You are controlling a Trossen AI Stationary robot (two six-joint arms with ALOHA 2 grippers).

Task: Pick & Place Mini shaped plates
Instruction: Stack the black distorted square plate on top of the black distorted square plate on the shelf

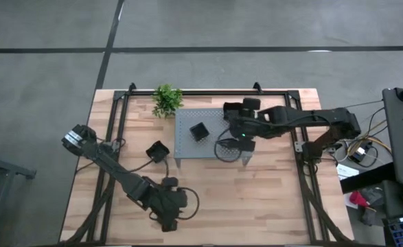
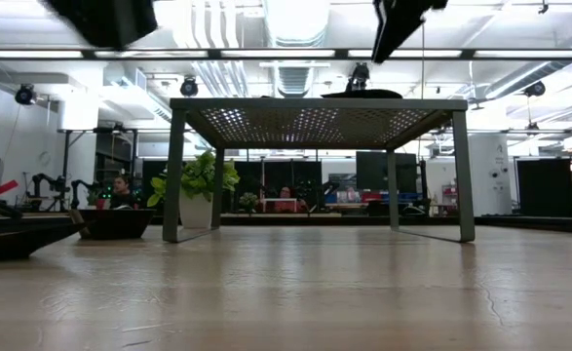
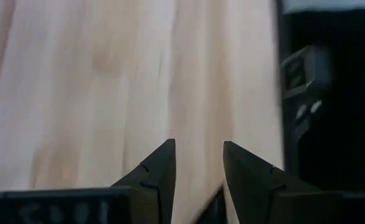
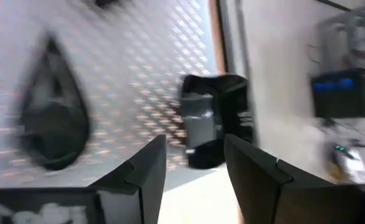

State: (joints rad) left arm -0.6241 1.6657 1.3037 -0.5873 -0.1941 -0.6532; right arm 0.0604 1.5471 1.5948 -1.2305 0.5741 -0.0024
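The right claw (image 1: 237,132) hangs over the right part of the grey perforated stand (image 1: 187,145), its two fingers apart with nothing between them. A teardrop-shaped plate (image 4: 53,121) lies flat on the stand top, and a small square plate (image 1: 199,132) sits near the stand's middle. Another square plate (image 1: 158,151) rests on the wooden surface (image 1: 270,199) just left of the stand.

The step in hand looks like a pick from the stand top. To do it well, the right claw should come down with one finger on either side of a plate's raised rim, not over its glossy flat centre, and close gently so the dish does not skid across the perforated metal.

The left claw (image 3: 198,168) moves quickly above the near part of the surface, open and empty.

The high view alone gives the layout: the stand, the green plant (image 1: 167,100) at its far left corner, and both arms. Only the right wrist view makes the teardrop outline plain. The low view shows the stand from table height and a dish (image 2: 116,223) on the surface beside the plant, yet hides what lies on top.
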